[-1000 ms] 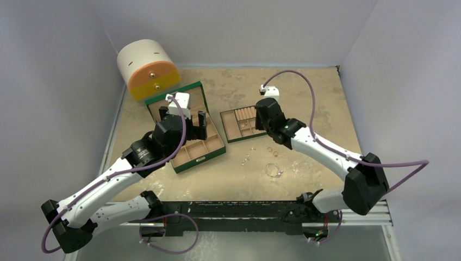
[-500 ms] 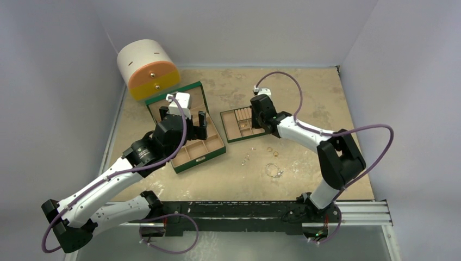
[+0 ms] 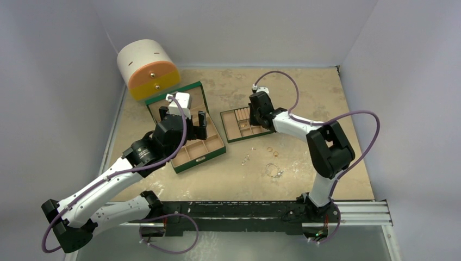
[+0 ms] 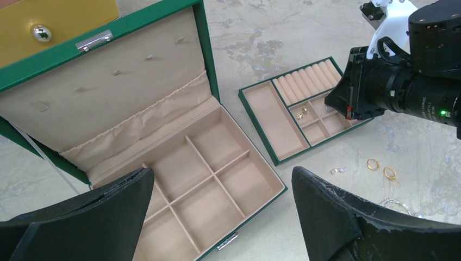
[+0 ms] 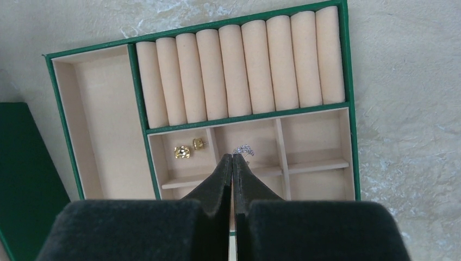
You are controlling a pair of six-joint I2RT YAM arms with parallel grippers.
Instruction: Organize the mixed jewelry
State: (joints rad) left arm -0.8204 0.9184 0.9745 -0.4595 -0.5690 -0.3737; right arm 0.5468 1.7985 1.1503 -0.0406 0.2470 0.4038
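The right tool (image 5: pixel 232 157) hangs over the small green insert tray (image 5: pixel 103 125). Its fingers are pressed flat together with nothing seen between them, the tips just beside a silvery earring (image 5: pixel 244 149) lying in the tray's middle small compartment. Two gold earrings (image 5: pixel 182 152) sit in the neighbouring small compartment, below the ring rolls (image 5: pixel 239 65). On the tan surface (image 3: pixel 304 92) off the tray's near edge lie two gold rings (image 3: pixel 269 149), some small metal earrings (image 3: pixel 247 157) and, farther from the tray, the thin wire hoop (image 3: pixel 273 171). The left tool (image 4: pixel 222 173) is spread wide above the open green compartment box (image 4: pixel 190 185) to the tray's left, with the round white-and-orange drawer case (image 3: pixel 147 68) beyond.
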